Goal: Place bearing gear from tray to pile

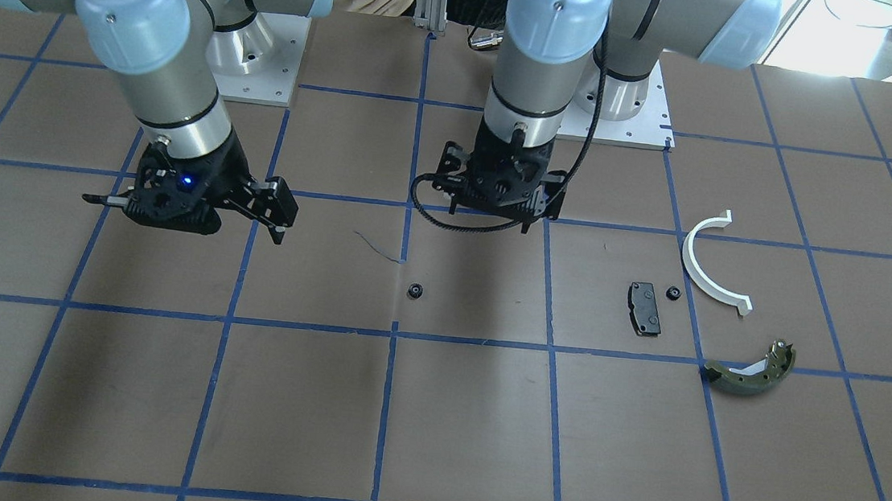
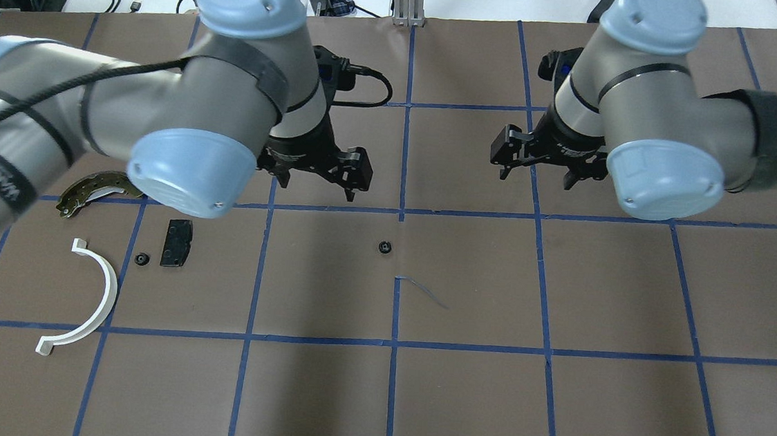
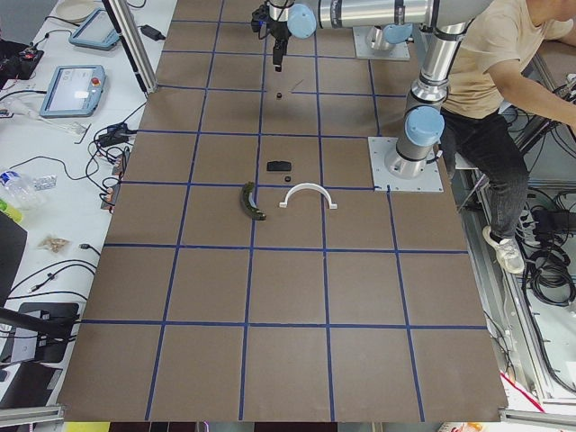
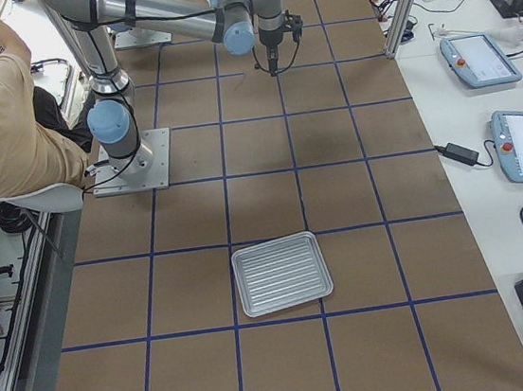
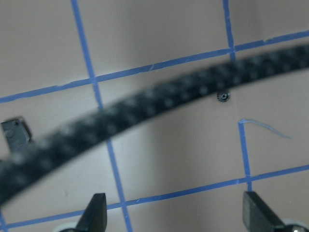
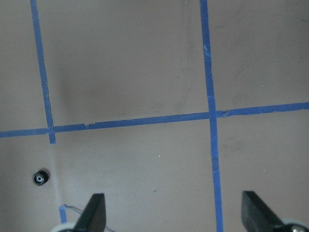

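Note:
The bearing gear (image 1: 414,290), a tiny black toothed ring, lies on the brown table by the centre tape line; it also shows in the overhead view (image 2: 385,247) and both wrist views (image 5: 223,96) (image 6: 39,178). My left gripper (image 2: 315,181) (image 5: 176,215) is open and empty above the table, behind the gear. My right gripper (image 2: 536,177) (image 6: 175,215) is open and empty to the gear's other side. The pile holds a black pad (image 2: 176,243), a white half-ring (image 2: 87,298), an olive brake shoe (image 2: 89,191) and a small black round piece (image 2: 142,259). The ribbed metal tray (image 4: 281,272) looks empty.
A black cable (image 5: 145,111) crosses the left wrist view. A loose strand of blue tape (image 2: 424,290) lies near the gear. A person in a beige shirt (image 3: 504,54) sits behind the arm bases. Side benches hold tablets (image 4: 479,59) and cables.

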